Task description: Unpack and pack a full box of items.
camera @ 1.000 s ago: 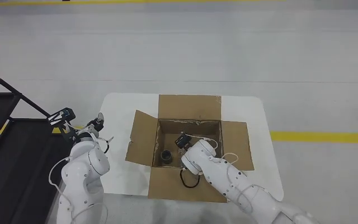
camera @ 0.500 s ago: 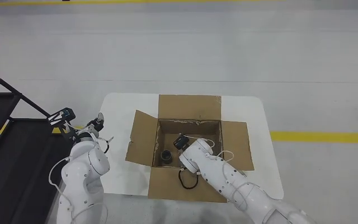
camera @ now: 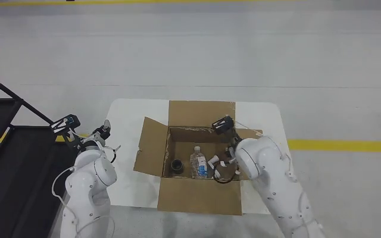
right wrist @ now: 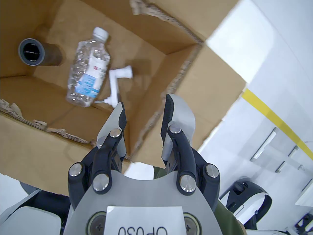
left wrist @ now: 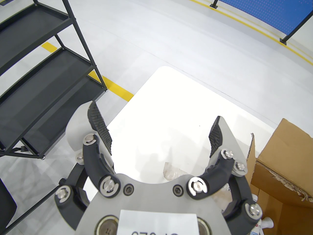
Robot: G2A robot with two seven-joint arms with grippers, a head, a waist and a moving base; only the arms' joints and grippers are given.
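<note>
An open cardboard box point(camera: 201, 114) stands on the white table point(camera: 126, 119). Inside lie a clear water bottle point(camera: 199, 163) point(right wrist: 88, 74), a dark upright tube point(camera: 177, 165) point(right wrist: 39, 52) and a small white plastic fitting point(camera: 219, 162) point(right wrist: 117, 79). My right gripper point(right wrist: 145, 102) hangs above the box's right wall point(right wrist: 171, 84), open, with nothing between its fingers. Well apart from the box, my left gripper point(left wrist: 156, 116) hovers open and empty over the table's left part.
A black shelf rack point(camera: 18, 149) point(left wrist: 36, 86) stands just left of the table. A bit of clear crumpled plastic point(left wrist: 171, 171) lies on the table under the left gripper. The box's flaps point(camera: 253, 153) fold outward on all sides.
My right arm has swung from over the box's front middle to its right side, uncovering the bottle and the white fitting. The left arm has kept still.
</note>
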